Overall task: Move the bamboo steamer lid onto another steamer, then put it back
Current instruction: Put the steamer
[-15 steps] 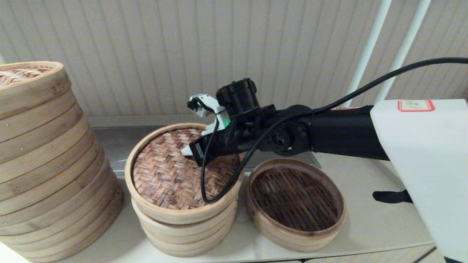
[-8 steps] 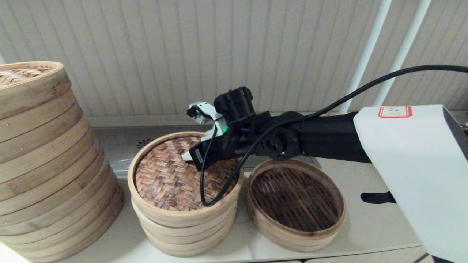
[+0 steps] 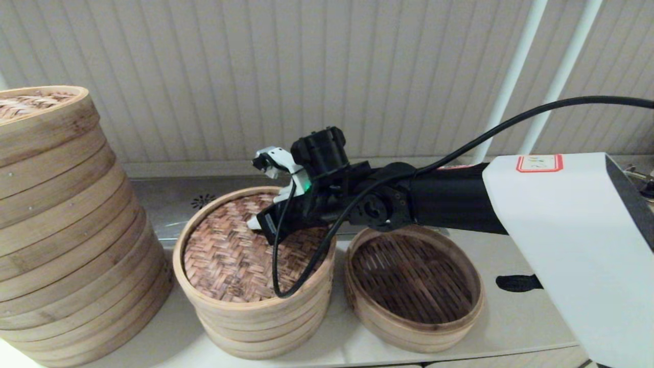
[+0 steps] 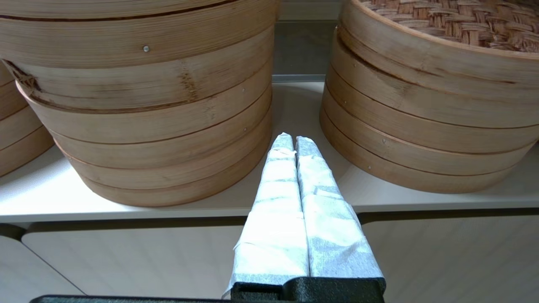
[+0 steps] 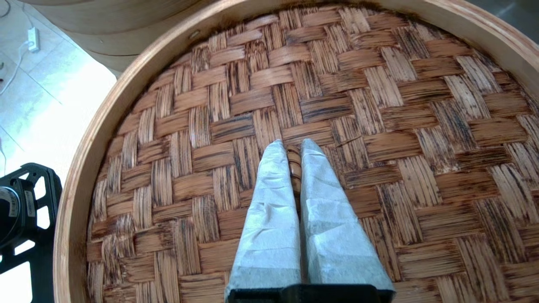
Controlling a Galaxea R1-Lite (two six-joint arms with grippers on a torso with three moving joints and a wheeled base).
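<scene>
The bamboo steamer lid (image 3: 230,260), reddish-brown weave in a pale hoop, lies on top of the middle several-tier stack (image 3: 258,327). My right gripper (image 3: 254,224) reaches over it from the right and is shut on the small bamboo loop handle at the lid's centre; in the right wrist view the gripper (image 5: 293,147) pinches that loop against the lid's weave (image 5: 358,84). The low single steamer (image 3: 414,278) with the dark slatted floor stands uncovered just to the right of the stack. My left gripper (image 4: 293,141) is shut on nothing, parked before the counter's front edge.
A very tall, wide stack (image 3: 61,230) fills the left side, close to the middle stack (image 4: 421,126); a narrow gap of counter (image 4: 294,109) runs between them. A ribbed wall stands behind. The right arm's black cable (image 3: 278,286) hangs over the lid.
My right gripper has come down and a little to the left with the lid in it. The lid now sits lower and more level on the middle stack.
</scene>
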